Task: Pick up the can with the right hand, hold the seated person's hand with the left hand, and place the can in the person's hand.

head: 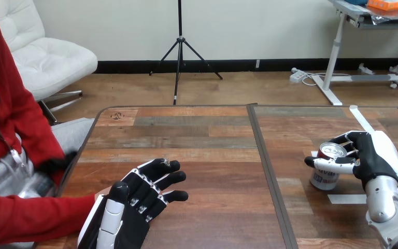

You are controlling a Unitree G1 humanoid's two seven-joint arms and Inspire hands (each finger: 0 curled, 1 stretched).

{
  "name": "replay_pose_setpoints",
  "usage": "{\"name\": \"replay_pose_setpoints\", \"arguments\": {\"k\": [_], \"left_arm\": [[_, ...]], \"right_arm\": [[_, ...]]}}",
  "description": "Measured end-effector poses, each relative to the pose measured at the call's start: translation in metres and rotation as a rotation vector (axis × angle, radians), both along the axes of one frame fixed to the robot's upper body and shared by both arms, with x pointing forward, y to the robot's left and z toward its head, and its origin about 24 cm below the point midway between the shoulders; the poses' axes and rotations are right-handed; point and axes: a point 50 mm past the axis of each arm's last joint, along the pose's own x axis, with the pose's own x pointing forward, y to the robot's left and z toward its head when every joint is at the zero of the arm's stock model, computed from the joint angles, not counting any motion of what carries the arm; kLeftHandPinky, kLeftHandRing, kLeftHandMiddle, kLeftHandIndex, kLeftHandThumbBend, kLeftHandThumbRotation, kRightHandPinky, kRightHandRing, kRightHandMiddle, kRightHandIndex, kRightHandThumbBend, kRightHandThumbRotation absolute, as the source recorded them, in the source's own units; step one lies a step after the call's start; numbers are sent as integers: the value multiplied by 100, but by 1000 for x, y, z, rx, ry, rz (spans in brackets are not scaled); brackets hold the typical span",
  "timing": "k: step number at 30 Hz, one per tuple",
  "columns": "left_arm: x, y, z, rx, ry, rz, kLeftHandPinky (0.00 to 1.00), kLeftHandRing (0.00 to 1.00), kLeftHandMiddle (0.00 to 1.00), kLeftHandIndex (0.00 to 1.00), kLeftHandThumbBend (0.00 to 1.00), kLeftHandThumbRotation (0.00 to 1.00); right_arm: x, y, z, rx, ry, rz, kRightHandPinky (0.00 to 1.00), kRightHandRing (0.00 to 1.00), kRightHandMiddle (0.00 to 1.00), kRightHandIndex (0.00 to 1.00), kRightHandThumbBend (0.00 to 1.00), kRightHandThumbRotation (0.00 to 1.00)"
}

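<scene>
The table [212, 155] shows planks in mixed brown, grey and reddish wood grain, split by a dark seam [267, 166]. White tape strips [360, 120] cross its right side. There the can [325, 179] has a silver top and a red, white and blue body. The right hand [370, 155] and the left hand [134, 199] are black with white shells; the right forearm [381, 199] is silver.

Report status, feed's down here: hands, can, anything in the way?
Right hand shut on can, upright on table. Left hand open, fingers spread, at end of person's sleeve. Nothing between them.
</scene>
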Motion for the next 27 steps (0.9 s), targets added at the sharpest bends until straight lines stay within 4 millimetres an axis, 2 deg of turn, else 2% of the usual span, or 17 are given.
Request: {"name": "replay_pose_setpoints", "arguments": {"k": [11, 18, 27], "left_arm": [[-1, 0, -2, 1, 8, 3, 65, 76, 76, 65, 93, 71], [-1, 1, -3, 1, 11, 5, 65, 76, 76, 64, 92, 71], [-1, 1, -3, 0, 12, 6, 65, 76, 76, 64, 92, 71]], "right_arm": [[0, 2, 0, -4, -19, -5, 40, 45, 48, 48, 75, 3], [1, 3, 1, -9, -24, -3, 38, 43, 47, 47, 71, 0], [1, 4, 1, -22, -24, 11, 40, 44, 47, 46, 70, 0]]}}
